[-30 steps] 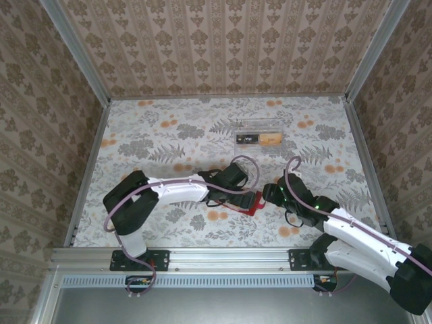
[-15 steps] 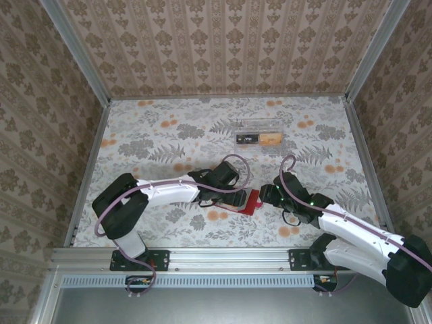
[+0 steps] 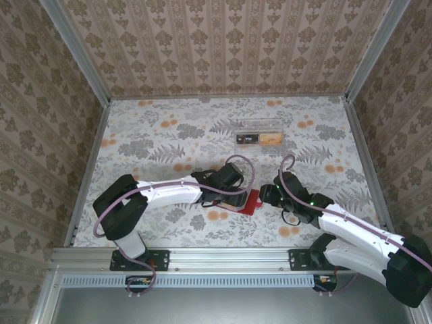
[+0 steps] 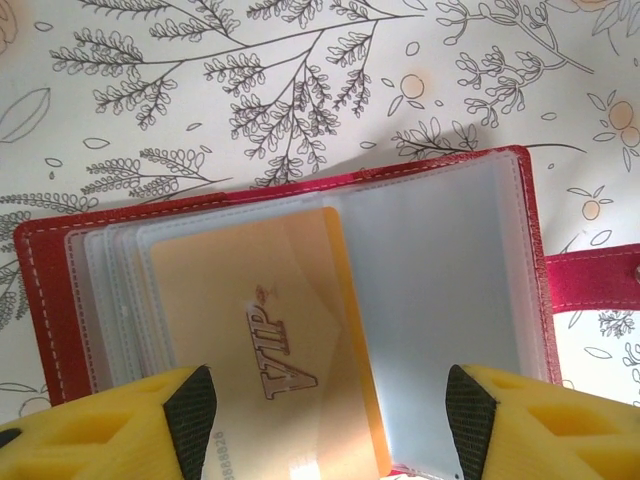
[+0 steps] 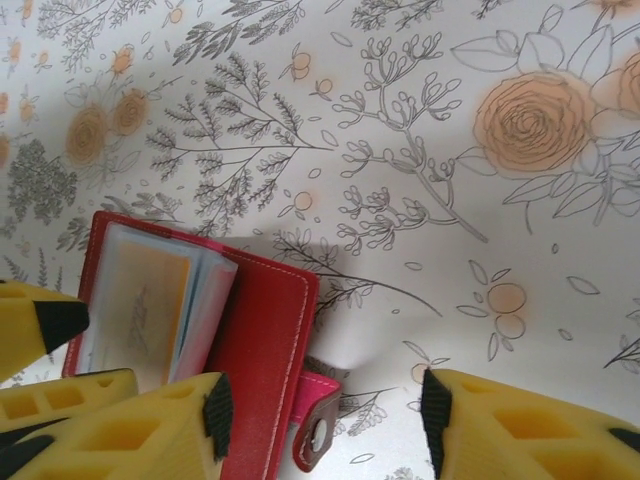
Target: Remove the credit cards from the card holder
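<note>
We see the red card holder [image 3: 251, 202] lying open toward 5 o'clock on the tabletop [image 3: 169, 135], with the left claw [image 4: 330, 410] spread over its gold card [image 4: 270, 320] and the right claw [image 5: 325, 405] open astride the tab [image 5: 318, 420], both holding nothing.

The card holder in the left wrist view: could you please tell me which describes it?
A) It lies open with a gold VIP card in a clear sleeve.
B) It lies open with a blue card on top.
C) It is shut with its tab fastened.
A: the card holder lies open, and a gold card lettered VIP sits in its clear sleeves.
</note>
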### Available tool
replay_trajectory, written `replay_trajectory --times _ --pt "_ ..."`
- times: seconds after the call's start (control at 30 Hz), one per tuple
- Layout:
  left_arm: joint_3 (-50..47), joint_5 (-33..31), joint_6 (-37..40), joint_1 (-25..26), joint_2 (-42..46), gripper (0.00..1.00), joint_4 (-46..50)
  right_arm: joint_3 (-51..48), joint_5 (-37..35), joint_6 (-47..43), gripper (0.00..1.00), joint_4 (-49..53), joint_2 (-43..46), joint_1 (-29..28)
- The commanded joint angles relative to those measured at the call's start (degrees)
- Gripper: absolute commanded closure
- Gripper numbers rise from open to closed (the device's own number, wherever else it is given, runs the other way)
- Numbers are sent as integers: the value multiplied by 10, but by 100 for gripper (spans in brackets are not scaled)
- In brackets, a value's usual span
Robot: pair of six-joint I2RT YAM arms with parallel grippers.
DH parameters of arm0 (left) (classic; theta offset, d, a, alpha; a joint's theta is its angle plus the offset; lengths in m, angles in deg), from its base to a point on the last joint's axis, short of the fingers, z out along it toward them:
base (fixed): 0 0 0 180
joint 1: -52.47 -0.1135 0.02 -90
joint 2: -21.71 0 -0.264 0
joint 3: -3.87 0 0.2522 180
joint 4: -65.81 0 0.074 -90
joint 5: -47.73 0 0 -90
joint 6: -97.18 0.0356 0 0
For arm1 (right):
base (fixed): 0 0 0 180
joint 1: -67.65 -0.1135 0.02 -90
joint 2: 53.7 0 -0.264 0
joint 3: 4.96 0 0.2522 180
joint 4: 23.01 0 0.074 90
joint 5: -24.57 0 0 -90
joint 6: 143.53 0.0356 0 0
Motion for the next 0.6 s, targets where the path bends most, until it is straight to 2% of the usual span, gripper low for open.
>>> replay_trajectory --times 0.0,0.1,0.33,0.5,0.57 --pt "7 -11 1 2 6 35 14 20 29 -12 53 -22 -5 -4" --pt "-9 -13 -5 -9 25 36 13 34 44 -12 63 -40 -21 -11" --pt "-64 -6 -12 -47 76 38 5 106 52 -6 70 -68 -116 -57" --pt "-112 37 -22 -84 110 43 -34 148 69 11 82 -81 -208 -75" --pt "-126 63 -26 -96 121 44 -56 147 73 22 82 -82 -231 -75"
